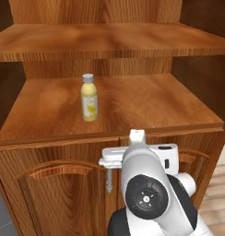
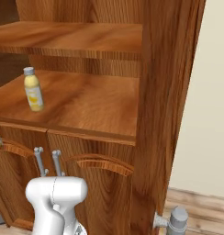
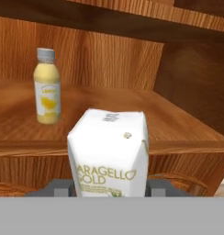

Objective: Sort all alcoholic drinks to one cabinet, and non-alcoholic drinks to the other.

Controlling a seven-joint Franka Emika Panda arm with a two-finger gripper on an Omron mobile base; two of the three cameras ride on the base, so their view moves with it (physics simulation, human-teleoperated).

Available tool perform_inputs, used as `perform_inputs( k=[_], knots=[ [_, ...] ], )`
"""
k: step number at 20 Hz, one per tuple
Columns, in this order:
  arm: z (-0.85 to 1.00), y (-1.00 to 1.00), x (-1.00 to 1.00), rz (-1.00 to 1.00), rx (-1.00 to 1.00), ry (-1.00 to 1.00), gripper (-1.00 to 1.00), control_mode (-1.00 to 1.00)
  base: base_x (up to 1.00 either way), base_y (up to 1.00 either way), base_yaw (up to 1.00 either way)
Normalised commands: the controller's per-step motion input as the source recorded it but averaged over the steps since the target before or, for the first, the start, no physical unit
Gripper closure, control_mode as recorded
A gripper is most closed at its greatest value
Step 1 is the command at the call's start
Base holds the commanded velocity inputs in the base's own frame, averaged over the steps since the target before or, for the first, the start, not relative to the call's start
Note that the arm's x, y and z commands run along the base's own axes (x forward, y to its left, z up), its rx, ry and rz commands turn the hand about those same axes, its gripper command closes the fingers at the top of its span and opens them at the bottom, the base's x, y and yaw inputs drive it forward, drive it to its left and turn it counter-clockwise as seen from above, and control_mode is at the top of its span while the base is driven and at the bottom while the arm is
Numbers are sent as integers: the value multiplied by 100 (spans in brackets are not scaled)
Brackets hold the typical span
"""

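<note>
The yellow juice bottle point(image 1: 89, 97) is already stood on the arched-door cabinet's lower shelf board point(image 1: 146, 103). The cream carton point(image 3: 109, 153) is clasped in the tool point(image 3: 109, 188), in front of that shelf, not yet placed.

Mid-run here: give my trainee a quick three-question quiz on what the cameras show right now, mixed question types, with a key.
1. True or false: the yellow juice bottle stands upright on the lower shelf board of the wooden cabinet.
2. Multiple choice: what sits between the fingers of the gripper in the hand view? A) a dark glass bottle B) the cream-coloured carton C) nothing
3. Fill in: the arched-panel doors below the shelf are ____ (open/closed).

Key: 1 true; 2 B; 3 closed.
</note>
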Motion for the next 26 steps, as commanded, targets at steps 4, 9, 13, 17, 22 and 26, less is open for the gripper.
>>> perform_inputs(
  k=[4,9,13,17,22,26],
  knots=[
    [0,0,0,0,0,0,100,100,45,18,0],
    [0,0,0,0,0,0,100,100,40,-3,0],
    [0,0,0,0,0,0,100,100,11,0,0],
    [0,0,0,0,0,0,100,100,0,-1,0],
    [2,-8,-2,0,0,-1,100,-100,0,-9,0],
    [9,-20,0,-2,0,0,100,-100,0,0,0]
  ],
)
